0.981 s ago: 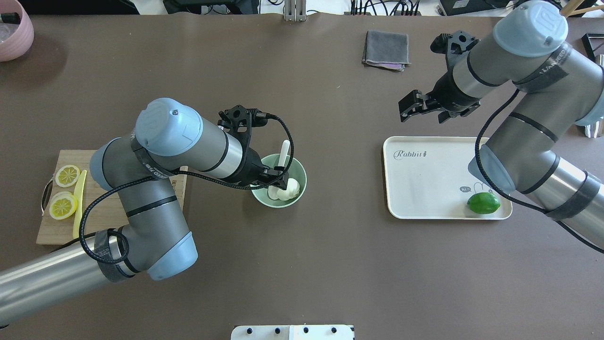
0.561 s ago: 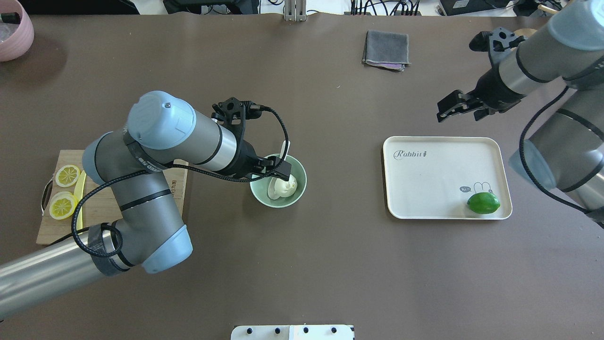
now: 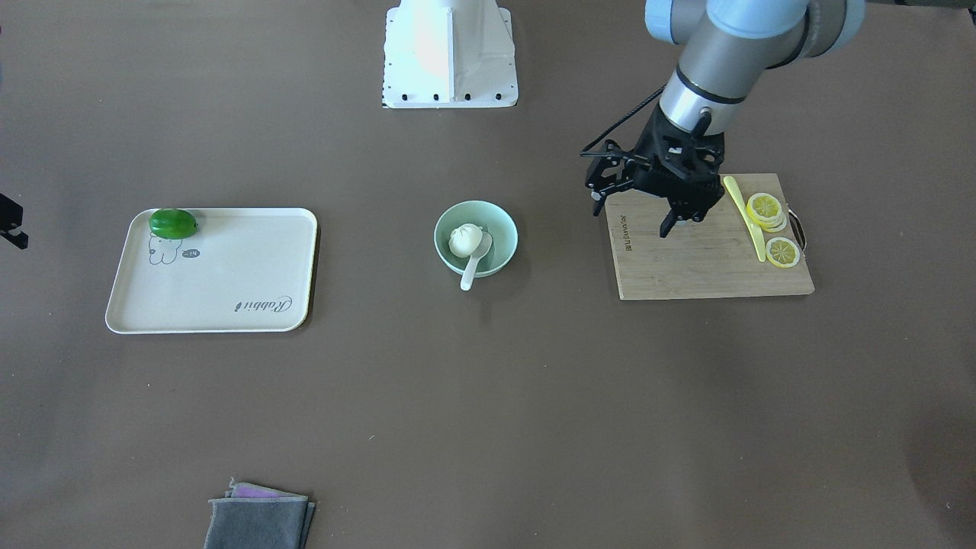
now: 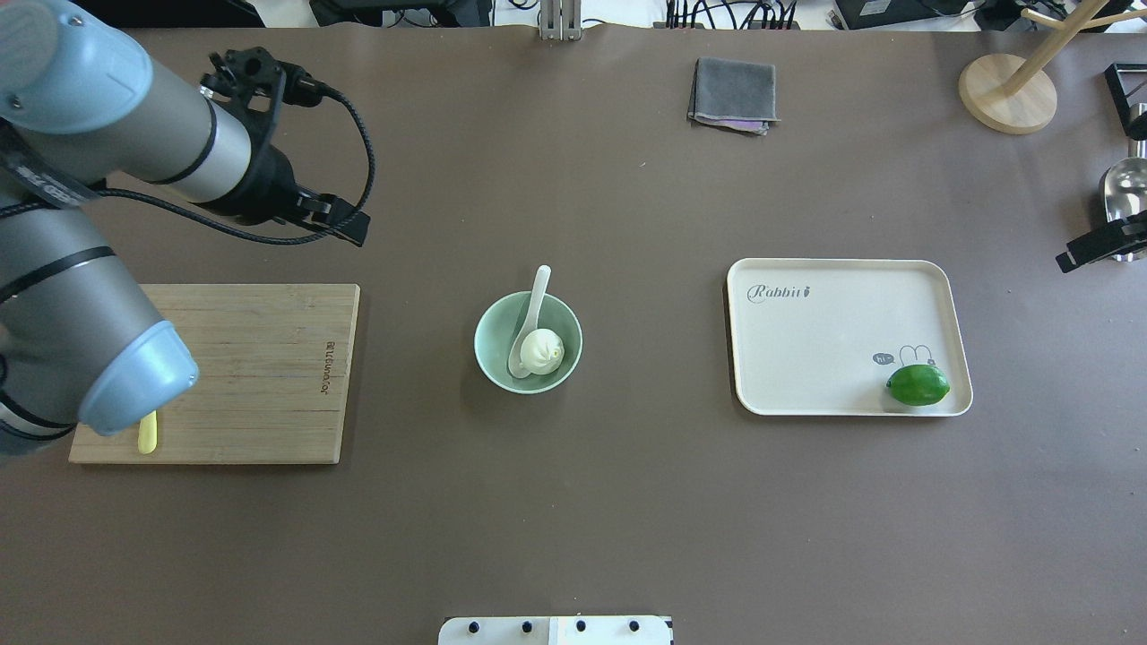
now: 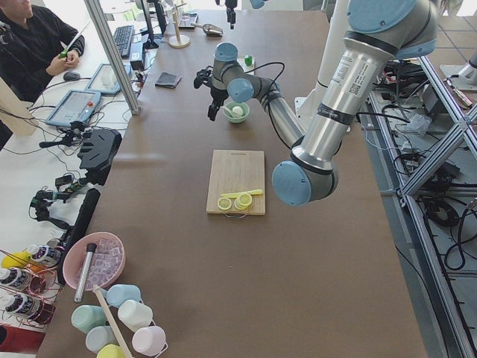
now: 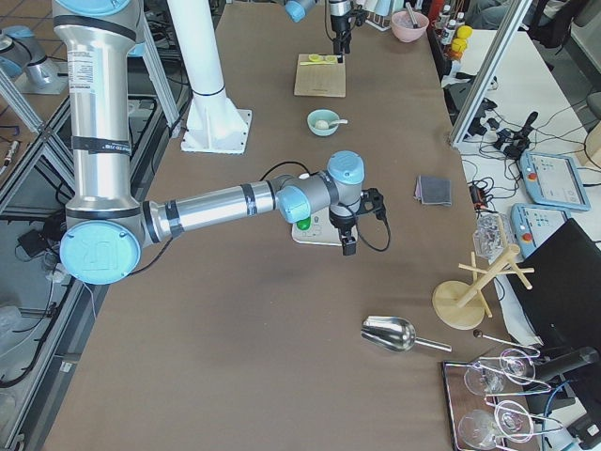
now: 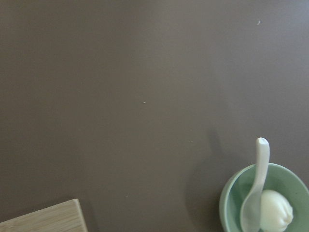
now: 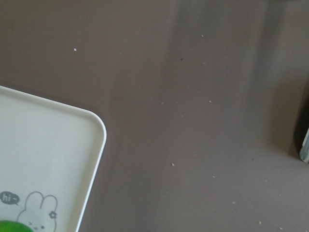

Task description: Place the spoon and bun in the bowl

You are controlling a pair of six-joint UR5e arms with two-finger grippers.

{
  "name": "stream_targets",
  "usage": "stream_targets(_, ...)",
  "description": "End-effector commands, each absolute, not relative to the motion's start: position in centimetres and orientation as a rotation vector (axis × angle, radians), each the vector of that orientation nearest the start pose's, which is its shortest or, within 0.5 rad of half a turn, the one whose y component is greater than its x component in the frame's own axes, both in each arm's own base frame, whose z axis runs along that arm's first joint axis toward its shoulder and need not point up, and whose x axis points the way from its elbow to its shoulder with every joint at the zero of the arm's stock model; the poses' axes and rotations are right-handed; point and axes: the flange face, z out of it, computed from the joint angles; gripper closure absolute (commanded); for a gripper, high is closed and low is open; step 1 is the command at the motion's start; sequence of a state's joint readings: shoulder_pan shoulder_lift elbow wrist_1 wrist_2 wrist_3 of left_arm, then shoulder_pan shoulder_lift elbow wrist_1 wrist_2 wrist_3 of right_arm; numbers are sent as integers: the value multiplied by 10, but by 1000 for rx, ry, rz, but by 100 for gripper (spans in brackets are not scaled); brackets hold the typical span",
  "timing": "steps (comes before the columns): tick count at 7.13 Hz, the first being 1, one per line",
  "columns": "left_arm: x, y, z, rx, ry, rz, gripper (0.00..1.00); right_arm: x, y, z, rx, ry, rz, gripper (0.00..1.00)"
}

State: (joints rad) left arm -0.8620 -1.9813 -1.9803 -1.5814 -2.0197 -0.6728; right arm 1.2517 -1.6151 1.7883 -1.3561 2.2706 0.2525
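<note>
Overhead view taken as the clock face. The bowl (image 4: 562,319) is sitting mid-counter (image 4: 627,511); the bun (image 4: 542,350) is lying inside it, and the spoon (image 4: 535,303) is resting with its scoop down in the bowl against the bun's 9 o'clock side, its handle leaning out over the rim toward 12 o'clock. The rim appears to be propping the handle, so the spoon is judged stable. Both items being in the bowl, the task is judged complete.

The left pincer (image 4: 351,229) is hanging at 10 o'clock from the bowl, well apart and above the counter; its jaws are appearing parted and are gripping nothing. The right pincer (image 4: 1068,261) is showing only at the 3 o'clock edge; whether it is open cannot be told.

The board (image 4: 260,376) is lying at 9 o'clock and the tray (image 4: 806,340), carrying a lime (image 4: 918,384), at 3 o'clock; both are standing well apart from the bowl, leaving bare counter all round it.
</note>
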Motion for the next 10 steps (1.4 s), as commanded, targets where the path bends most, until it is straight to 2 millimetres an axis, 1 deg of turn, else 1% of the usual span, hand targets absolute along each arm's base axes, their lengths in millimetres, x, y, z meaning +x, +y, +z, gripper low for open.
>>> stream_targets(1,165,-512,340,374,692,198,2,-41,-460,626,85,-747,-119,0)
stream_targets(2,83,-522,385,318,746,167,2,-21,-457,649,87,-759,-95,0)
stream_targets(3,4,-529,439,250,803,44,2,4,-451,666,89,-824,-94,0)
stream_targets(4,-34,-536,473,239,775,19,2,27,-447,678,76,-882,-44,0)
stream_targets(5,-58,-537,510,223,757,38,2,45,-445,676,44,-881,17,0)
stream_targets(6,-65,-538,526,201,761,28,2,52,-445,653,31,-863,38,0)
stream_targets(7,-66,-524,540,193,762,22,2,53,-444,635,26,-849,40,0)
stream_targets(8,-67,-517,549,225,762,34,2,53,-442,627,19,-841,41,0)
stream_targets(9,-68,-515,563,231,756,32,2,53,-441,626,10,-819,42,0)
stream_targets(10,-69,-512,580,202,753,18,2,52,-442,629,-4,-794,42,0)
